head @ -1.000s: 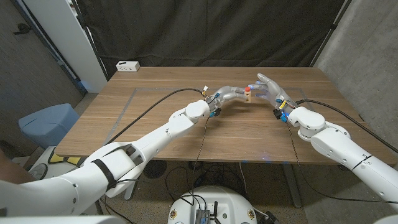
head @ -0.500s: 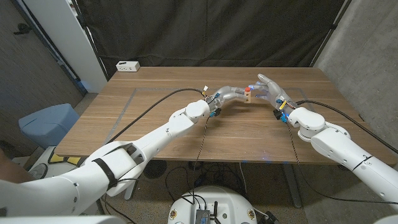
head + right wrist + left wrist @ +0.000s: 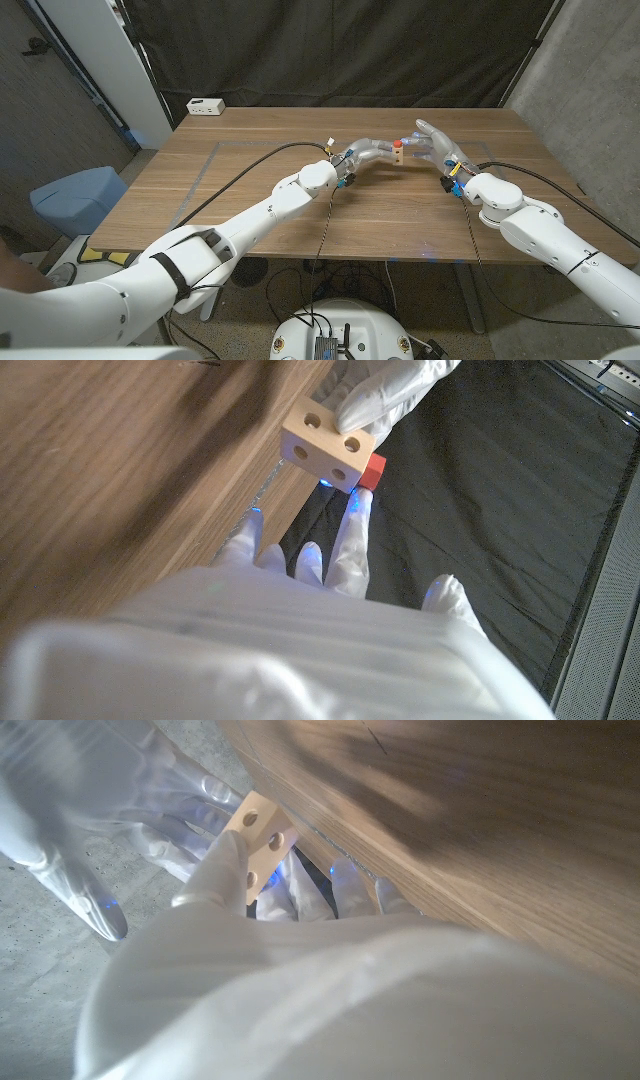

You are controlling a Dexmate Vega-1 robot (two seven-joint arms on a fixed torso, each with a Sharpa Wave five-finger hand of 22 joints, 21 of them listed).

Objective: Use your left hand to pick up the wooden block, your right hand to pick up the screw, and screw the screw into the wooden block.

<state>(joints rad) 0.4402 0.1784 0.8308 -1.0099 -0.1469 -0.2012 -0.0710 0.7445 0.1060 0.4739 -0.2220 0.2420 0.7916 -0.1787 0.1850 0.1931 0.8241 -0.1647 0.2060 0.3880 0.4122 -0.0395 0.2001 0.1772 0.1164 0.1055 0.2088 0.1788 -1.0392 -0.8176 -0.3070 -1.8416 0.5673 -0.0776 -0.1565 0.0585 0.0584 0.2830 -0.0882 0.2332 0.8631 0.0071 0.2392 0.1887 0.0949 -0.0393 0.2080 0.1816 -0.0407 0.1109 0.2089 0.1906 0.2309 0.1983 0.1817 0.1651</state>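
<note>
The left hand (image 3: 375,152) holds the wooden block (image 3: 398,153) up over the far middle of the bench (image 3: 250,190), so that pickup looks done. The right hand (image 3: 432,142) is at the block with a red-headed screw (image 3: 372,468) against its far side; its grip I cannot tell. How deep the screw sits is hidden, so driving seems unfinished

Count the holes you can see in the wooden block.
4 in the right wrist view: two on each visible face of the wooden block, held by the left hand. Other faces are hidden, so there may be more.
</note>
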